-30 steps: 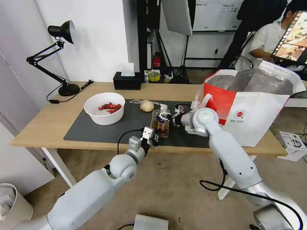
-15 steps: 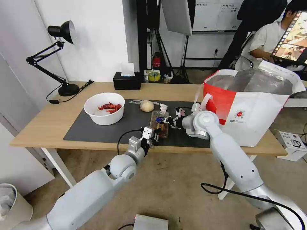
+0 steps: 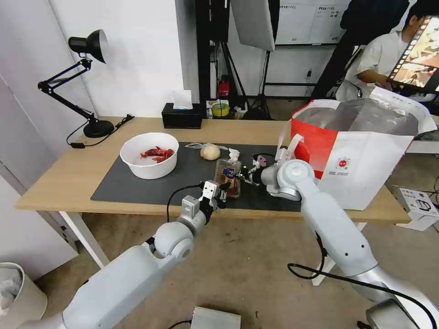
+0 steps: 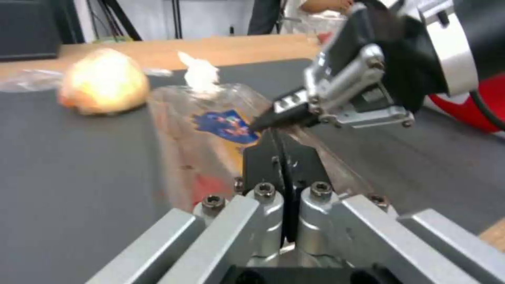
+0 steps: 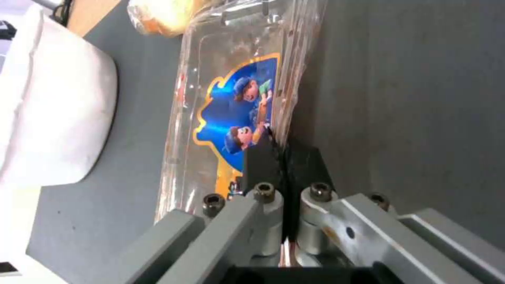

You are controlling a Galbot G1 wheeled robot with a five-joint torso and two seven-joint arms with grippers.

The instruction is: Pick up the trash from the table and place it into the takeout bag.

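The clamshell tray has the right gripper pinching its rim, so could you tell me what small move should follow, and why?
Probably a gentle lift. The left gripper is shut but empty just above the clamshell tray and the right gripper is shut on its side rim, while the tray lies flat on the mat. The takeout bag stands open to the right.

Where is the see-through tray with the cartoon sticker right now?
The clear plastic clamshell tray is on the dark grey mat near the table's front edge, pinched by the right gripper, with the wrapped beige lump just behind it.
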